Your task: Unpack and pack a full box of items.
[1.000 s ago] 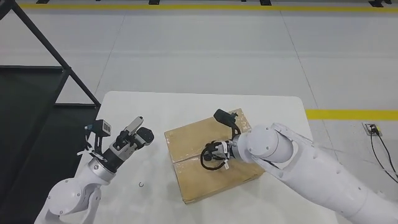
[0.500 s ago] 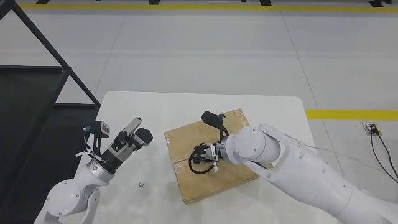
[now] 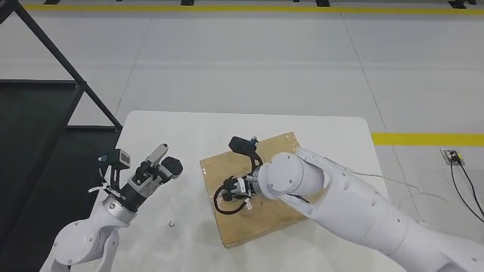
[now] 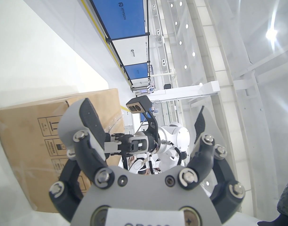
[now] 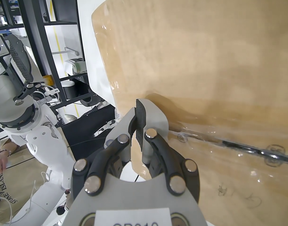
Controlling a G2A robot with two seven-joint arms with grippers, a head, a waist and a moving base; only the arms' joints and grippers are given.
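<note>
A closed cardboard box [image 3: 242, 223] lies in the middle of the white table [image 3: 189, 132], its top flaps sealed with clear tape along the seam [image 5: 228, 143]. My right gripper [image 3: 227, 195] is shut and rests on the box top [image 5: 205, 48] at the seam, near the box's left edge; its pads [image 5: 139, 118] are pressed together with nothing seen between them. My left gripper [image 3: 162, 160] hovers open above the table left of the box, facing the box's printed side [image 4: 28, 128]. Its fingers [image 4: 92, 118] are spread wide and hold nothing.
A tiny ring-like object [image 3: 172, 224] lies on the table in front of the left arm. A black metal frame [image 3: 45, 113] stands just off the table's left side. A yellow line [image 3: 427, 138] marks the floor to the right.
My right gripper has slid leftward along the box's top seam toward the left edge, staying shut. The left arm has shifted slightly towards the table's left side.
</note>
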